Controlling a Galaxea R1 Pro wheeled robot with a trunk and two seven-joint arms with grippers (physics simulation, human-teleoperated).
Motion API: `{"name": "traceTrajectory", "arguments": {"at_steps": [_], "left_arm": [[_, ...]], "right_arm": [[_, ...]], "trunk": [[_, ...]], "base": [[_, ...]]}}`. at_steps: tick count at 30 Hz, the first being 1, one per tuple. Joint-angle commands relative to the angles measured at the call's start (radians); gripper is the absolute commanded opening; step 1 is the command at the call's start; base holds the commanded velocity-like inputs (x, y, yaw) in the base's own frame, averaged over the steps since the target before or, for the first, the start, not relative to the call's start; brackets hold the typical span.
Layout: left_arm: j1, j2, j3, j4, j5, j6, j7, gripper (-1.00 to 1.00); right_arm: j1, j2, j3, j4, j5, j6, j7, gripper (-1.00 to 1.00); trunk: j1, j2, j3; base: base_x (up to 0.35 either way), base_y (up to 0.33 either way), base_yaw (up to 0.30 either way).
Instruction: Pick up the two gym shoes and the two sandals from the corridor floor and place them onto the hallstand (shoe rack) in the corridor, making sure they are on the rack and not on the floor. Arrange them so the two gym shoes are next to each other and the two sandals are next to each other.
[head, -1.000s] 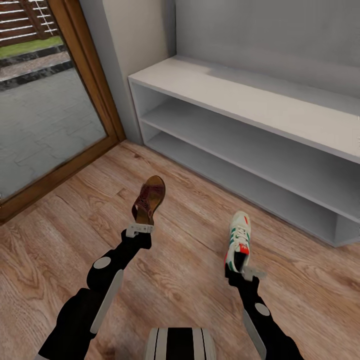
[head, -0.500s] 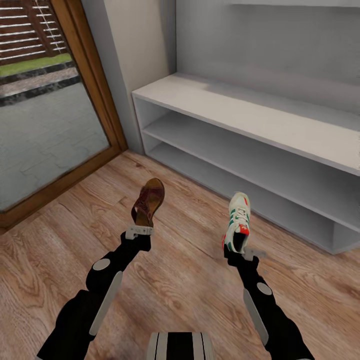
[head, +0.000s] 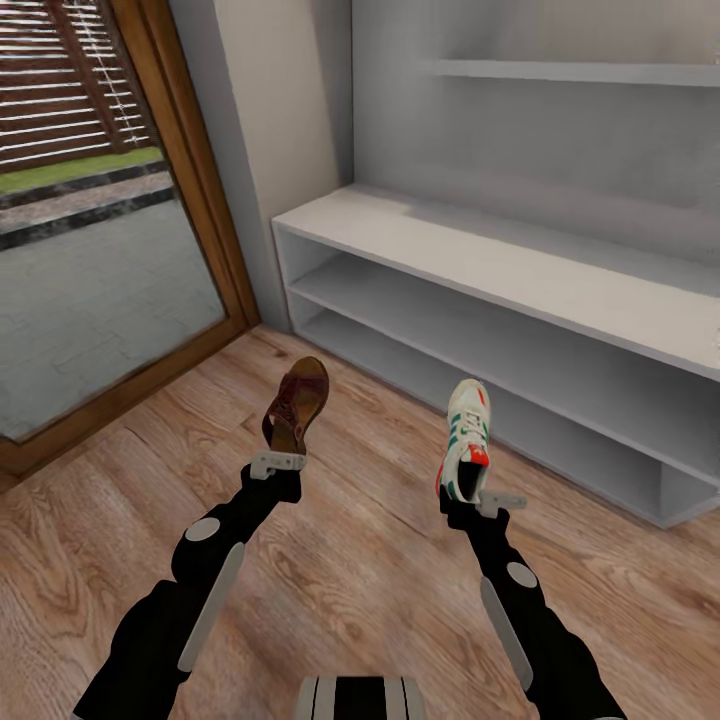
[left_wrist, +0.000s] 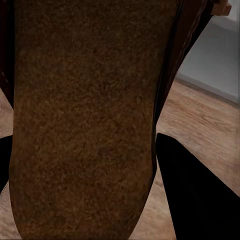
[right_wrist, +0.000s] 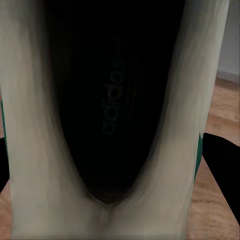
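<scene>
Left jaws (head: 278, 463): clamped on the heel end of one sandal (head: 297, 402); the left wrist view has the tan footbed (left_wrist: 85, 120) close up, with a dark finger (left_wrist: 195, 195) at its side.
Right jaws (head: 478, 500): clamped on the heel of one gym shoe (head: 465, 440); the right wrist view looks into the shoe's dark inside (right_wrist: 110, 100) between its pale walls.
Sandal, place: held up off the corridor floor (head: 380, 560), toe pointing toward the hallstand (head: 520, 260), short of its left end.
Gym shoe, place: held up likewise, toe toward the hallstand, in front of its lower tiers, not touching them.
Done so far: one shoe of each pair lifted; nothing visible on the hallstand's top or in either open tier.
Left to do: judged, both held shoes to be set down on the hallstand, then the second sandal and second gym shoe fetched and paired beside them.
Edges: hallstand's front lip and the two shelf edges face the arms; its left side panel stands near the wall corner (head: 262, 150) and the wooden door frame (head: 185, 170).
Open room: bare floor between both held shoes and the hallstand; flat top wide and bare, likely the easiest landing; tiers are lower slots, needing a flatter entry.
</scene>
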Motion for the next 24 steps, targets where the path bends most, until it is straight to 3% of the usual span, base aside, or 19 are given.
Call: {"name": "traceTrajectory", "arguments": {"at_steps": [1, 12, 24], "left_arm": [[0.000, 0.000, 0.001, -0.001, 0.006, 0.006, -0.002, -1.00], [0.000, 0.000, 0.001, -0.001, 0.006, 0.005, -0.002, -1.00], [0.000, 0.000, 0.000, 0.014, 0.007, 0.004, -0.004, -1.00]], "right_arm": [[0.000, -0.001, 0.002, -0.002, -0.008, 0.004, -0.007, -1.00], [0.000, 0.000, 0.003, -0.002, -0.008, 0.002, -0.006, -1.00], [0.000, -0.001, 0.003, -0.001, -0.018, -0.003, -0.006, -1.00]], "trunk": [[-0.001, 0.000, 0.005], [-0.001, 0.000, 0.023], [-0.001, 0.000, 0.040]], "base": [[0.000, 0.000, 0.000], [-0.010, 0.007, 0.000], [-0.100, 0.158, 0.000]]}}
